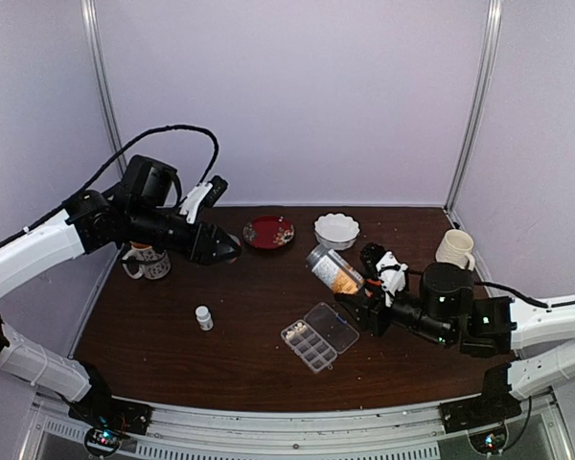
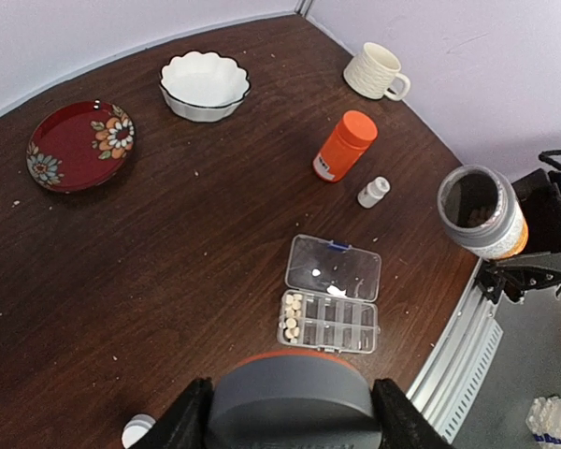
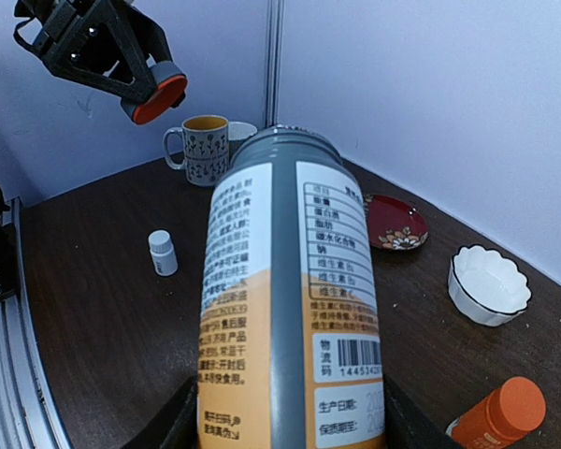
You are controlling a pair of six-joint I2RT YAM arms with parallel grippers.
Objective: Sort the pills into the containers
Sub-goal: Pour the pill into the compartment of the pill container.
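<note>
1. Right gripper: clenched around the lower body of the large grey-and-orange bottle, which it holds clear of the worktop.
2. Left gripper: clamped on the orange-rimmed cap, raised high over the far-left side and well apart from the bottle.
3. Pill box: lies open on the worktop toward the near edge, with its lid folded flat to the far-right side. Its long axis runs diagonally in the top view, from far-left to near-right.
4. Key relation: the pill box lies below the bottle, on its near side. The right arm is by far the nearer.
5. Bottle orientation: the long axis is tilted, with the open mouth pointing up and toward the far left — away from the pill box. Judgement: pouring calls for swinging the mouth down over the cells.
6. Pills: a few cream ones sit in the end cells. The pale specks on the lid are probably strays — too small to tell.
</note>
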